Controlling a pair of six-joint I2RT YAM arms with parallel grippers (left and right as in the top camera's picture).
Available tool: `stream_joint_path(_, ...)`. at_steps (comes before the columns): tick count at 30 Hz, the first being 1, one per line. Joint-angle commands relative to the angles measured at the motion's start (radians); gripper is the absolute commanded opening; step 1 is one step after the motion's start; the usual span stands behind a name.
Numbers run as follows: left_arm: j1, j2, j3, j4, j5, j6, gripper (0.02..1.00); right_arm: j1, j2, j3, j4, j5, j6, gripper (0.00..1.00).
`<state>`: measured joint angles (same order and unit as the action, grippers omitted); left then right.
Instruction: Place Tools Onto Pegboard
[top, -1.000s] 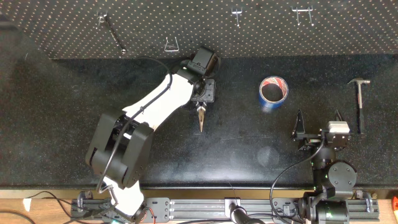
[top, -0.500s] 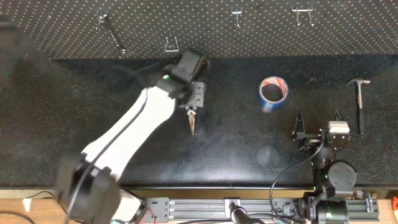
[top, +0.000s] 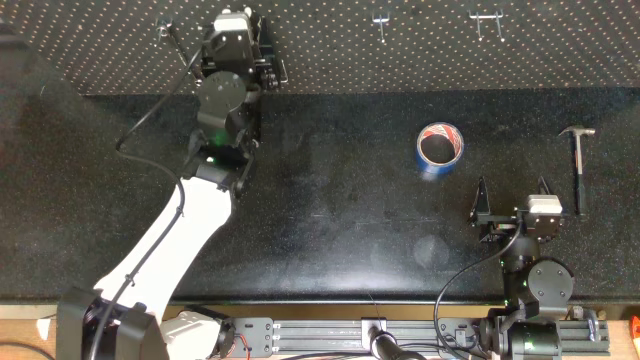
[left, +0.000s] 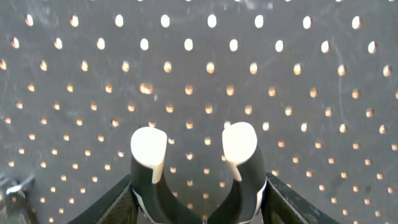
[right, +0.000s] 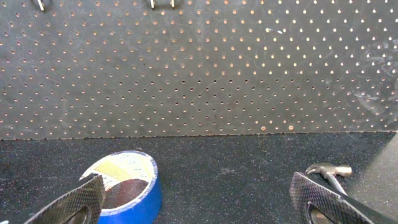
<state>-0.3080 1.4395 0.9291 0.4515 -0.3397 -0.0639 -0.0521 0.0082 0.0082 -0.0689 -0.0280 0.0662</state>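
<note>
Cream-tipped pliers (left: 149, 162) clamped in the left gripper (left: 199, 196), handles close to the pegboard (left: 280, 74). Looks like the hanging step for this tool. Next calls for lining the handles over the wire hook (top: 278, 72) just beside, then letting go gently. Right gripper (top: 512, 200) spread and empty, low over the table (top: 340, 220); tape (top: 439, 147) and hammer (top: 577, 165) not yet hung.

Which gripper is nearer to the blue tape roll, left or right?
Right. The right gripper sits a little short of the tape roll, towards the arm bases; the left gripper is far off at the pegboard.
</note>
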Motion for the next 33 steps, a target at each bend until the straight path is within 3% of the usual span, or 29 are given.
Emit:
stream_joint_path(1, 0.009, 0.083, 0.083, 0.024, 0.019, 0.024, 0.029, -0.004, -0.007, -0.004, -0.005, 0.001, 0.008, 0.972)
stream_joint_path(7, 0.015, 0.127, 0.083, 0.018, 0.063, 0.020, 0.027, -0.004, -0.007, -0.004, -0.005, 0.001, 0.008, 0.969)
stream_joint_path(16, 0.015, 0.127, 0.083, -0.100, 0.065, 0.019, 0.027, -0.004, -0.007, -0.004, -0.005, 0.001, 0.008, 0.969)
stream_joint_path(19, 0.014, 0.127, 0.083, -0.195, 0.109, 0.019, 0.045, -0.004, -0.007, -0.004, -0.005, 0.001, 0.008, 0.969)
stream_joint_path(21, 0.014, 0.127, 0.083, -0.242, 0.129, 0.012, 0.196, -0.004, -0.007, -0.004, -0.005, 0.001, 0.008, 0.969)
stream_joint_path(23, 0.014, 0.127, 0.083, -0.255, 0.142, 0.012, 0.566, -0.004, -0.007, -0.004, -0.005, 0.001, 0.008, 0.969)
stream_joint_path(24, 0.014, 0.127, 0.083, -0.263, 0.142, 0.013, 0.847, -0.004, -0.007, -0.004, -0.005, 0.001, 0.008, 0.969)
stream_joint_path(25, 0.014, 0.127, 0.083, -0.276, 0.140, 0.013, 0.974, -0.004, -0.007, -0.004, -0.005, 0.001, 0.008, 0.969)
stream_joint_path(29, 0.027, 0.123, 0.083, -0.297, 0.060, 0.013, 0.996, -0.004, -0.007, -0.004, -0.005, 0.001, 0.008, 0.969)
stream_joint_path(32, 0.061, -0.116, 0.020, -0.644, 0.084, 0.013, 0.996, -0.004, -0.007, -0.004, -0.005, 0.001, 0.008, 0.969)
stream_joint_path(33, 0.092, -0.187, -0.040, -0.642, 0.113, 0.013, 0.996, -0.004, -0.007, -0.004, -0.005, 0.001, 0.008, 0.969)
